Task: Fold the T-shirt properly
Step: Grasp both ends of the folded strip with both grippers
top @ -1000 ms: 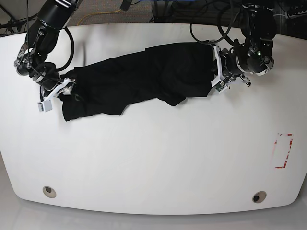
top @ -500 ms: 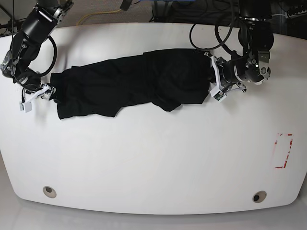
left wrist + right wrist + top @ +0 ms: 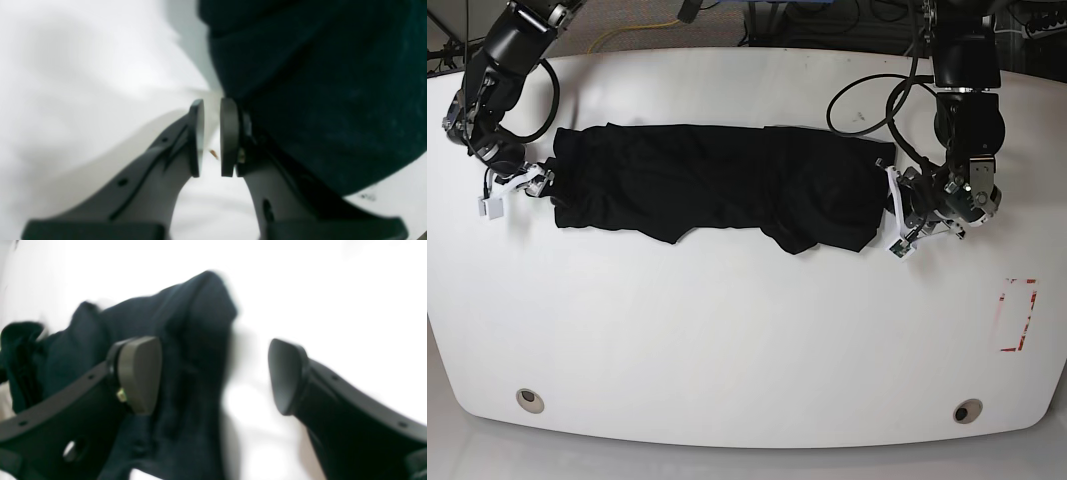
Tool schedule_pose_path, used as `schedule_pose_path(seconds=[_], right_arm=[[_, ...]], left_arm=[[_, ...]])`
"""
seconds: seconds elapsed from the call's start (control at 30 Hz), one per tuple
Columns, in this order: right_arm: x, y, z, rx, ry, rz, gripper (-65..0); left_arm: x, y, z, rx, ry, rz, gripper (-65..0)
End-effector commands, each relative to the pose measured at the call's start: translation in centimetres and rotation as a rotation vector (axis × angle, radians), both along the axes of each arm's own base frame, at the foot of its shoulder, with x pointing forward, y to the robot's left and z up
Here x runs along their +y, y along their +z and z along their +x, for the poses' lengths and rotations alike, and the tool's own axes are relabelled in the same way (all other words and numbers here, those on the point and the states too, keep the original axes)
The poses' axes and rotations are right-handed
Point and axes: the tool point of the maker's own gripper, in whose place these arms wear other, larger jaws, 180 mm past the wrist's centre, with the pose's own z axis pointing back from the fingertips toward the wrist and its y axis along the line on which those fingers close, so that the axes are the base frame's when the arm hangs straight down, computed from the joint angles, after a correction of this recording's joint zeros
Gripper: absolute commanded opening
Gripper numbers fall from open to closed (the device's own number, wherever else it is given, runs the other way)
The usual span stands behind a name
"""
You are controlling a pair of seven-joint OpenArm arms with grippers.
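The black T-shirt [image 3: 717,180] lies stretched in a wide band across the far half of the white table [image 3: 747,330]. My left gripper [image 3: 893,212] is at the shirt's right edge. In the left wrist view this gripper [image 3: 213,100] is almost shut, and only white table shows in the thin gap. The T-shirt [image 3: 317,100] lies against the outside of its right finger. My right gripper [image 3: 519,190] is at the shirt's left end. In the right wrist view it [image 3: 213,373] stands wide open over the T-shirt [image 3: 196,323], one finger above fabric and the other above bare table.
A red rectangular marking [image 3: 1017,315] sits near the table's right edge. Two round fittings [image 3: 528,399] [image 3: 967,410] are set near the front edge. Cables [image 3: 867,90] loop from the arm at the back right.
The shirt has been drawn out from a slanted, bunched strip into a flatter, level band. My left gripper moved toward the front right with its edge. The right gripper swung outward to the left.
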Motion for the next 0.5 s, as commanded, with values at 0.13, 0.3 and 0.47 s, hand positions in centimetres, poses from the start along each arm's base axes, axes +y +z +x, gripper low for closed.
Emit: schedule_pose_path(seconds=[0.13, 0.3, 0.47], right_arm=[[6.5, 0.2, -0.7, -0.007, 0.131, -0.001, -17.6], [8.2, 0.6, -0.7, -0.031, 0.133, 0.016, -18.2], [8.1, 1.0, -0.3, -0.045, 0.135, 0.01, -39.2]], left_arm=[[-0.1, 0.9, 0.9, -0.033, -0.004, -0.008, -58.2], [-0.2, 0.6, 0.5, -0.024, -0.005, -0.009, -58.2], [-0.2, 0.5, 0.4, -0.021, -0.005, -0.008, -58.2]])
